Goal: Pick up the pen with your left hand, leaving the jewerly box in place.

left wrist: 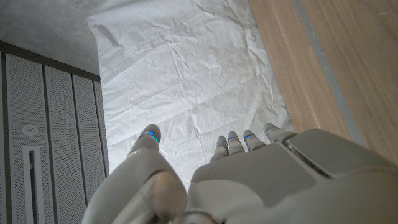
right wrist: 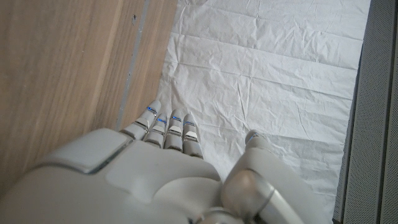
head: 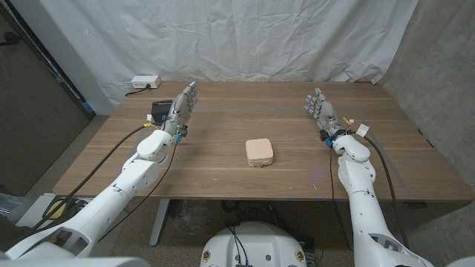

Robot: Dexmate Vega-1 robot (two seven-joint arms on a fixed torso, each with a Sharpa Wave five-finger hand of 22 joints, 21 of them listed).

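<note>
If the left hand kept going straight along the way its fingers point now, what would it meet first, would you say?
Probably the white backdrop sheet. The left hand points toward the table's far edge, and its wrist view shows only sheet beyond the fingertips. A dark object sits beside it, seemingly off that line; depth is unclear.

small black object (head: 159, 111) half hidden behind left robot hand (head: 182, 107), too small to identify
</note>
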